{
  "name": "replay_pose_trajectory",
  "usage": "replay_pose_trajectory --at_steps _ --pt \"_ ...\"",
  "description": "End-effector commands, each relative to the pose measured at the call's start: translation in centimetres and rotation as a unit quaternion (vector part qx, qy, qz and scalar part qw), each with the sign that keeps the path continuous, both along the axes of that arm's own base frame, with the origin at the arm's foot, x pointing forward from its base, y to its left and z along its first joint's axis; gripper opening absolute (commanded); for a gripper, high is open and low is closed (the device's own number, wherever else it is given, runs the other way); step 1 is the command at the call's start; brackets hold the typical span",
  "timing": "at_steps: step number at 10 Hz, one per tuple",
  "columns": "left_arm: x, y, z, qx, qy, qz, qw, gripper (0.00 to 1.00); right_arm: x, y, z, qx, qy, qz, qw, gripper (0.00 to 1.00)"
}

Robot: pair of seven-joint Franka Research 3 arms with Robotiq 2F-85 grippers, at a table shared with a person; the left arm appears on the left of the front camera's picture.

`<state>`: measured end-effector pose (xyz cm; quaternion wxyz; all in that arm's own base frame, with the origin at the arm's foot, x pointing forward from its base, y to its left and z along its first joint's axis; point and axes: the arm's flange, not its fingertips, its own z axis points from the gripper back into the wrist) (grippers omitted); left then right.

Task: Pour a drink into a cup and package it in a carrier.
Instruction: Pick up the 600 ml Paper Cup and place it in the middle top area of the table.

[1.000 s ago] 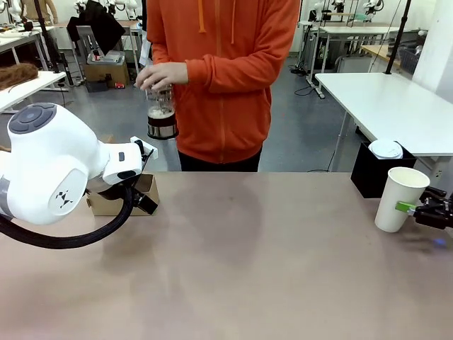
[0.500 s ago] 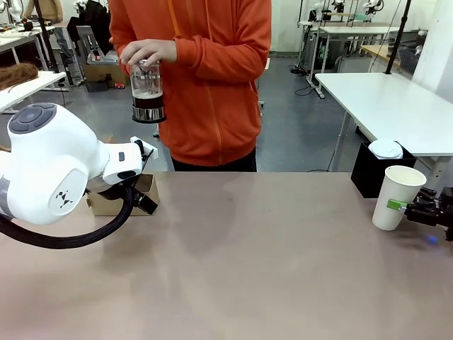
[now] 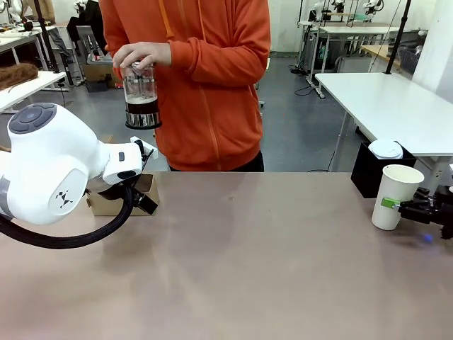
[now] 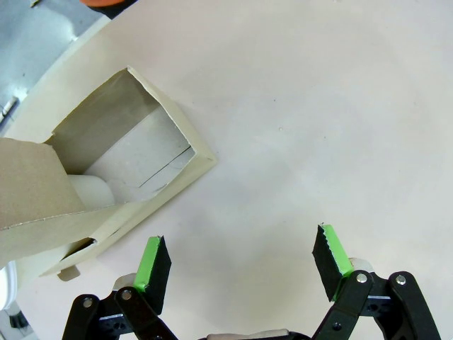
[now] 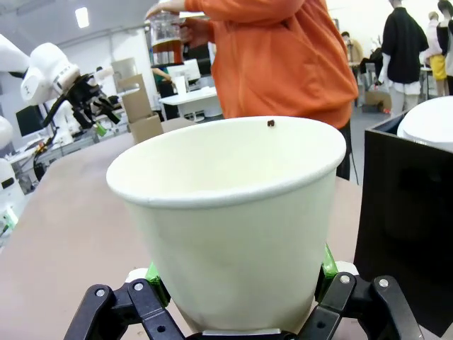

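A person in an orange hoodie stands at the far side and holds the glass jug (image 3: 141, 92) of dark drink (image 3: 142, 106) up with one hand on its lid. The jug also appears at top left in the right wrist view (image 5: 167, 32). The white paper cup (image 3: 395, 196) stands lidless on the table at the right, and my right gripper (image 5: 237, 283) is shut on its lower part. In the left wrist view my left gripper (image 4: 243, 258) hangs open over bare table, with the brown cardboard carrier (image 4: 120, 170) just beyond its left finger. My left arm (image 3: 53, 170) partly hides the carrier (image 3: 117, 203).
A black square box (image 3: 373, 172) with a white lid (image 3: 386, 149) on top stands just behind the cup, close on its right in the right wrist view (image 5: 407, 227). The tabletop (image 3: 248, 262) between the arms is bare. Other tables and people are far behind.
The person has raised the jug and shifted it and themselves to the left. My right gripper has slid the cup slightly left. The left arm has not moved.
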<state>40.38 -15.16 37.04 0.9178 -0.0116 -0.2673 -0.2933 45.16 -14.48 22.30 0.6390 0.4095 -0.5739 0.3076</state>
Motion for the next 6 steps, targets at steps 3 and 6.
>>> replay_pose_trajectory --at_steps 3,6 --pt "0.0 0.0 0.0 0.0 0.0 0.0 1.0 1.0 0.0 0.1 0.0 0.0 -0.009 0.0 1.0 0.89" --pt "0.0 0.0 0.0 0.0 0.0 0.0 1.0 1.0 -1.3 3.7 4.0 0.01 -0.005 -0.028 1.0 0.89"
